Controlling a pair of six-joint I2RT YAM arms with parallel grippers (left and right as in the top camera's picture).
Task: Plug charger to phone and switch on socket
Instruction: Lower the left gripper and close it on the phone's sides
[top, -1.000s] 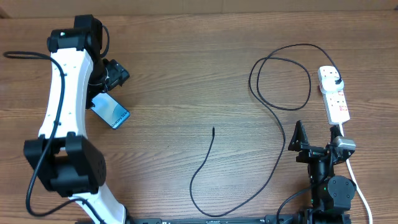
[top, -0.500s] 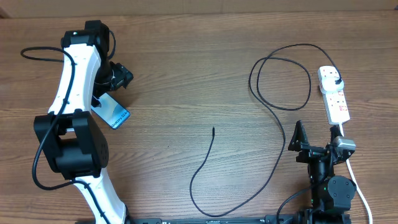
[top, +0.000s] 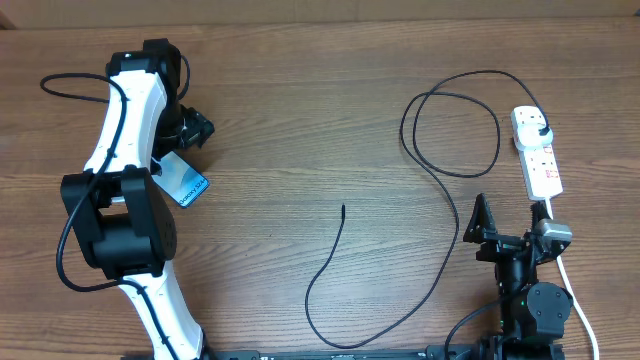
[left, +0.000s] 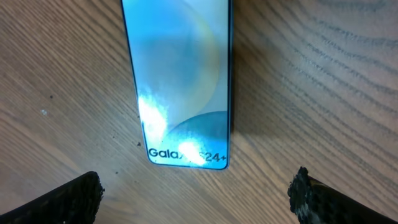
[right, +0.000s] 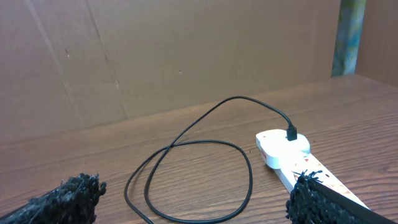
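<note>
The phone (top: 181, 178) lies flat on the wood table at the left, screen lit light blue; the left wrist view shows it (left: 180, 81) with the "Galaxy" text at its near end. My left gripper (top: 190, 128) hovers just beyond the phone, open and empty (left: 196, 202), fingers either side of the phone's end without touching. The charger is a thin black cable (top: 330, 260) with its free tip (top: 343, 207) mid-table and its plug (top: 540, 124) in the white socket (top: 541, 160). My right gripper (top: 488, 232) is open and empty, facing the cable loop (right: 186, 168) and socket (right: 292, 155).
The thick white cord (top: 575, 300) runs from the socket down the right edge past my right arm's base. A cardboard wall (right: 186, 56) stands behind the table. The left arm's own black cable (top: 70, 85) arcs at the far left.
My left arm has swung its upper links a little to the right, the gripper staying by the phone's far end. Phone, charger and right arm have not moved.
</note>
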